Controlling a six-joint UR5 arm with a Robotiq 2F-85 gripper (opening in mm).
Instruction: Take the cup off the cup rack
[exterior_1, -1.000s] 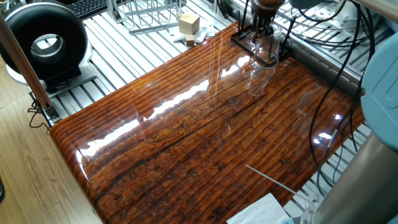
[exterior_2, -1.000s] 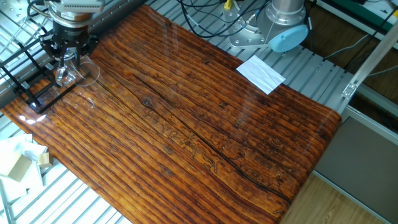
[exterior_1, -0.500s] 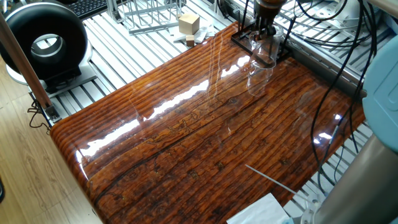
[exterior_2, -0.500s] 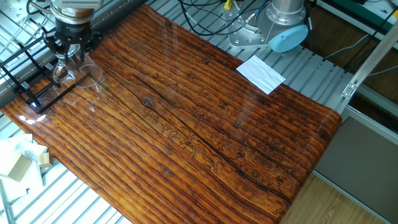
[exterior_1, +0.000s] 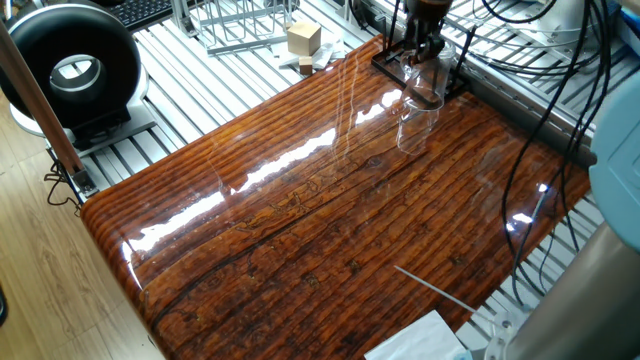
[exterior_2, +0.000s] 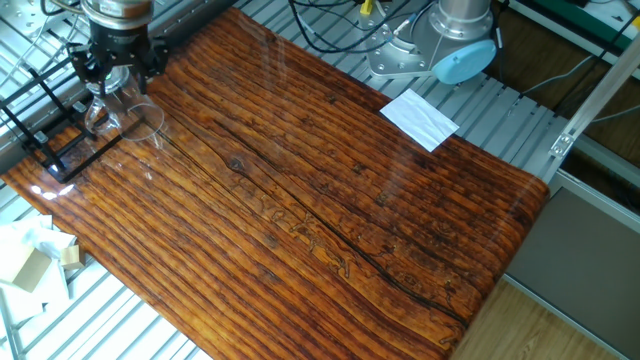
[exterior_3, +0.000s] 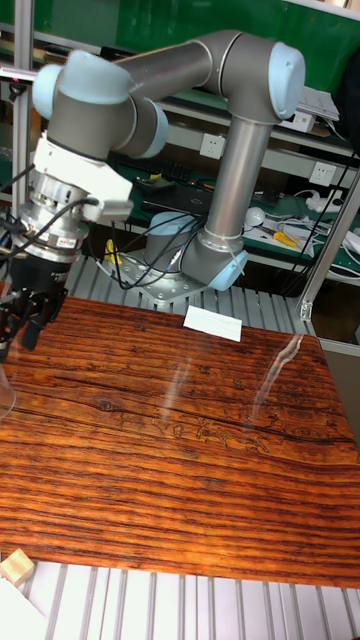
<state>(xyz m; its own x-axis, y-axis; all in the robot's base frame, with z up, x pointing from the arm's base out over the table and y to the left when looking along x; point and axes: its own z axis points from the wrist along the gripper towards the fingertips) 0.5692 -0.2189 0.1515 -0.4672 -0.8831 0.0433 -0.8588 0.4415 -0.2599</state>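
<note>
Since a second ago your gripper (exterior_2: 112, 72) has crept up and back a little, and the cup (exterior_2: 128, 117) has tipped slightly with it.

Nearest you in the other fixed view, the wooden blocks (exterior_2: 38, 262) and the bare planks of the table (exterior_2: 330, 210) play no part in this. Farther in, at the table's far corner, the clear glass mug hangs tilted just below the gripper, over the edge of the black cup rack (exterior_2: 55, 140). The fingers sit down at the cup's upper part, but you cannot tell whether they are clamped on it or merely beside it; the glass hides the contact.

The risk is a snag: if the handle or rim catches an upright rod, lifting could drag the light rack along or twist the cup loose onto the table.
</note>
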